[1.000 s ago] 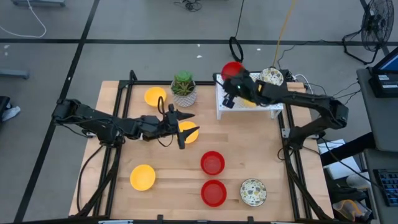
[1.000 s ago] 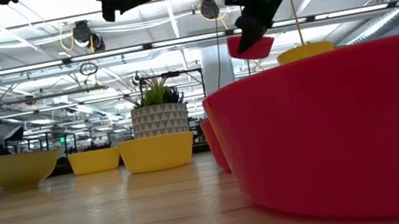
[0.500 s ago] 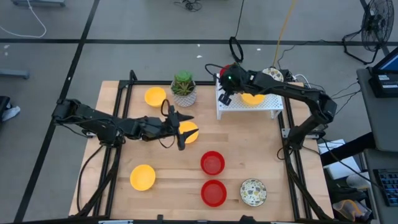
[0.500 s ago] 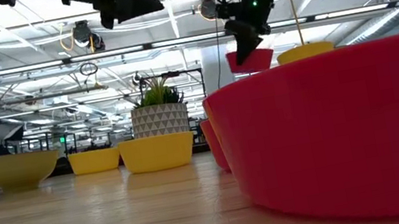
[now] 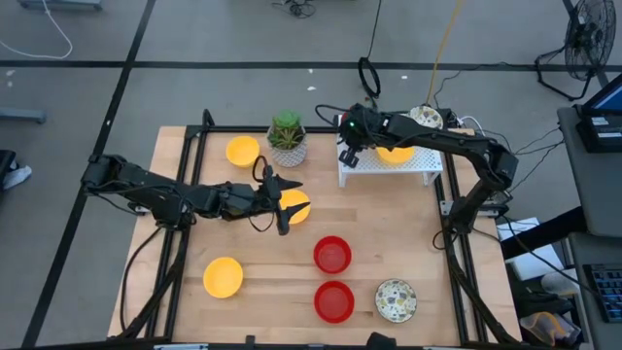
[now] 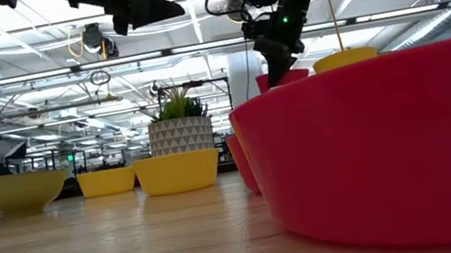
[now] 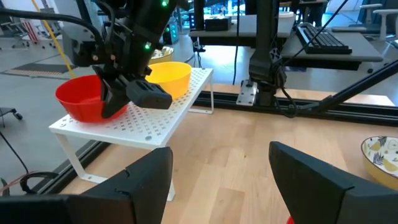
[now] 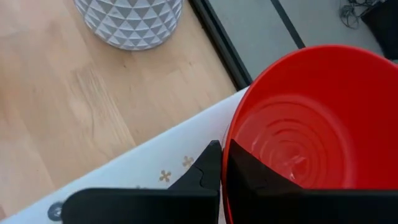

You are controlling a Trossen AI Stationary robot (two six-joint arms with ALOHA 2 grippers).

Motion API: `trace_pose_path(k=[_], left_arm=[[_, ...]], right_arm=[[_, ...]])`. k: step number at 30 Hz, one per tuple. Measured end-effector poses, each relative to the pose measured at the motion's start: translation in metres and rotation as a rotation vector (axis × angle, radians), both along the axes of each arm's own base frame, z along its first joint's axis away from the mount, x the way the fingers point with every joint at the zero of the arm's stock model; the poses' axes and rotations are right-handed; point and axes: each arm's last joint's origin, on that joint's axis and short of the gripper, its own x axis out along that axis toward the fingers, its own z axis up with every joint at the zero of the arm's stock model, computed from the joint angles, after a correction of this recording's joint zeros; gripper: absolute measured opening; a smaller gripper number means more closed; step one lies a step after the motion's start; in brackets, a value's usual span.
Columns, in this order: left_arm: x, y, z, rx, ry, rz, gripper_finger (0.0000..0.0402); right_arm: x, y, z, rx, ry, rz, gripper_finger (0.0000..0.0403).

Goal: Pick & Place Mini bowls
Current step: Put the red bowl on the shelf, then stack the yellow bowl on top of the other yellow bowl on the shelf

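On table (image 5: 389, 243): three yellow bowls (image 5: 223, 276), two red (image 5: 332, 255).

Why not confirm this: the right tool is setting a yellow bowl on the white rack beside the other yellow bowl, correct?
Not quite. The bowl pinched in the right tool is red, not yellow, as the left wrist view shows. It sits on the white rack beside the yellow bowl.

You see a glossy, smooth red plastic bowl (image 8: 305, 130) with faint moulded rings inside, sitting on a matt white perforated metal rack (image 7: 152, 118). The table (image 5: 389, 233) is pale wood with visible grain. The plant pot (image 8: 130, 22) looks matt, with a triangle pattern.
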Motion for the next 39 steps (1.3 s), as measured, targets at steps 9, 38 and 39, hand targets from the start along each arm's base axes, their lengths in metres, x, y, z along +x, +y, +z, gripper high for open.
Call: trace_pose_path(k=[9, 38, 39], left_arm=[[0.0, 0.0, 0.0, -0.039, -0.013, 0.007, 0.0271], [-0.014, -0.012, -0.037, -0.307, 0.365, -0.148, 0.0271], [-0.017, -0.015, -0.04, -0.371, 0.404, -0.173, 0.0271]], right_arm=[[0.0, 0.0, 0.0, -0.001, 0.004, -0.001, 0.0034], [-0.023, 0.087, 0.086, 0.089, -0.386, 0.451, 0.0144], [-0.021, 0.092, 0.085, 0.112, -0.392, 0.488, 0.0144]])
